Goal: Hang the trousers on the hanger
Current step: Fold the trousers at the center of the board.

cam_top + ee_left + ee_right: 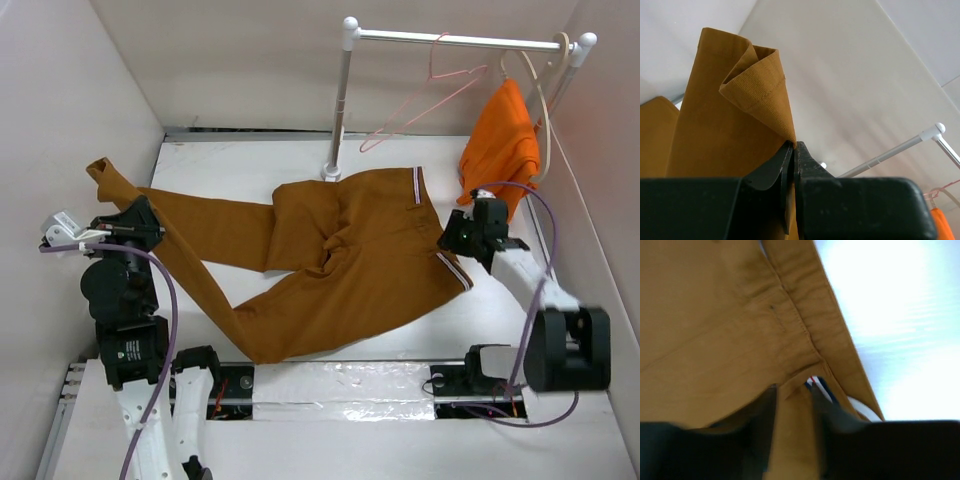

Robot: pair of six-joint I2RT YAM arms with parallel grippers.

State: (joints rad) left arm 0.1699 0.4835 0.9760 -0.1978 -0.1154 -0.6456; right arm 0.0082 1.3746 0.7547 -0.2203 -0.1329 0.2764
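Note:
The ochre-brown trousers [340, 250] lie spread across the white table, with the striped waistband to the right and the legs running left. My left gripper [148, 228] is shut on one leg's cuff end. In the left wrist view the jaws [794, 145] pinch the fabric [715, 125] and the cuff folds up above them. My right gripper [452, 240] is at the waistband. In the blurred right wrist view it [792, 390] is opening, with a fold of trousers [715, 315] between its fingers, beside the striped band. The pink wire hanger [420, 100] hangs on the rail, apart from both grippers.
A white clothes rail [450, 40] stands at the back right on a post [340, 110]. A bright orange garment [500, 145] hangs from a cream hanger [545, 90] at its right end. White walls close in on the left, back and right.

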